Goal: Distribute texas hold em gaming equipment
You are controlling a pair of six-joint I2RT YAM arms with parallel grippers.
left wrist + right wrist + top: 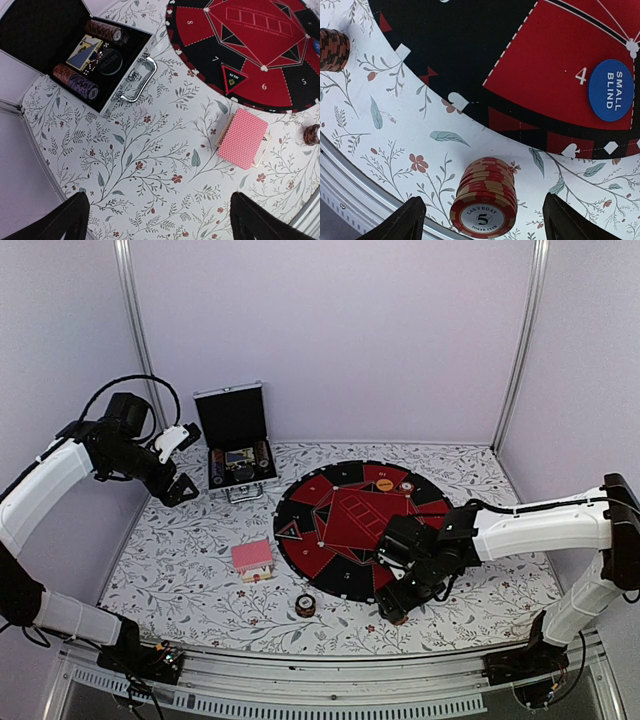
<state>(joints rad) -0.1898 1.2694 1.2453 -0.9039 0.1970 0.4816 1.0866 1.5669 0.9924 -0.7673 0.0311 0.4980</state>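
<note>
Right end effector [487, 220]: open, fingers [405, 222] apart and low over the worktop [200, 570]. A red chip stack [484, 197] stands upright on the worktop between the fingers, nearer the left one, with a visible gap on each side and no contact. The edge of the round mat [470, 50] lies just ahead of this stack. A blue button [611, 90] rests on a red panel of the mat, ahead and to the right. A dark striped chip stack [332, 49] stands off the mat, well ahead to the left.

Left end effector [157, 220]: open, holding nothing, raised well above the worktop. The pink-backed cards [243, 137] lie ahead and right of it, just beside the mat edge. The black case [75, 50] stands open ahead and left, with chip rolls inside.
</note>
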